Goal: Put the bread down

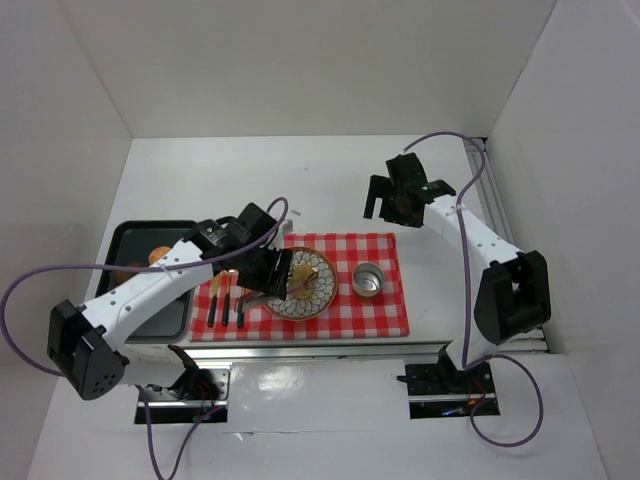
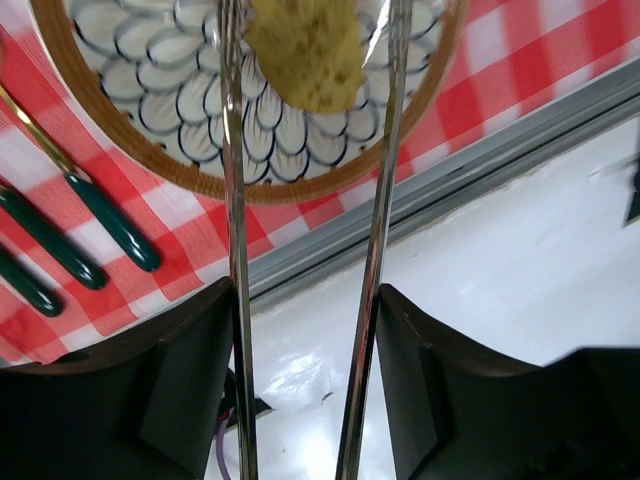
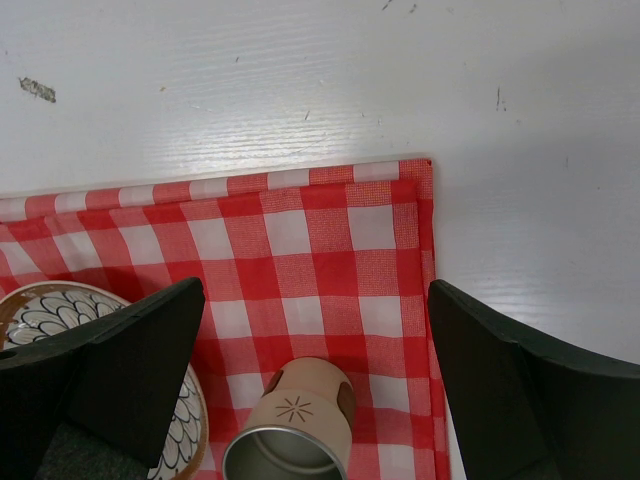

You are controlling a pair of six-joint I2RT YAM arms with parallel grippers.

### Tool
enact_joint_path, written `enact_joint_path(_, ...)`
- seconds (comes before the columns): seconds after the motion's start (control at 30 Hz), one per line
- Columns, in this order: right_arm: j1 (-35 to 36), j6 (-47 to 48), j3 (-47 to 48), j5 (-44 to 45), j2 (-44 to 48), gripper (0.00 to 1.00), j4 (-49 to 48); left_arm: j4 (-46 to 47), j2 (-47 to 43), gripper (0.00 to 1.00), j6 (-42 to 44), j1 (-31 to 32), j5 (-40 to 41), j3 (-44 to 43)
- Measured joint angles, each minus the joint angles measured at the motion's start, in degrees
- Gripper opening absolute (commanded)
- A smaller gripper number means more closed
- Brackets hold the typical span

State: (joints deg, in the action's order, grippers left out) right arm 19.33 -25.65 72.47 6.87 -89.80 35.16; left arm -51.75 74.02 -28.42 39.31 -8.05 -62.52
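No legible text, brand, number; only starburst sign on tan cup (image 3: 297, 408).

Table (image 1: 210, 170): white, flat, matt on the far part, with a few small dark specks and scratches seen in the right wrist view.
Cloth (image 1: 385, 312): a red-and-white checked rectangle lying flat on the table, in the middle and toward the near side; its far right corner shows a doubled hem.
Tray (image 1: 150, 225): black, rectangular, with a raised rim, on the left part of the table, just beside the cloth's left end; whether the two touch is hidden.
Rail (image 1: 330, 349): a grey metal strip running left to right along the cloth's near edge.
Near part: a glossy white surface on the near side of the rail, showing bright reflections.
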Motion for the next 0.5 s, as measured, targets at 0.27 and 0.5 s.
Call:
enact_joint_path(0.27,0.0,0.0,0.0,0.0,0.0,1.0,0.0,-6.1,0.2,0.59,3.1,-7.4,3.7,-16.6)
enact_joint_path(0.5,0.0,0.0,0.0,0.0,0.0,1.0,0.0,-3.0,4.7,0.59,-0.2,-21.6,13.0,-24.1)
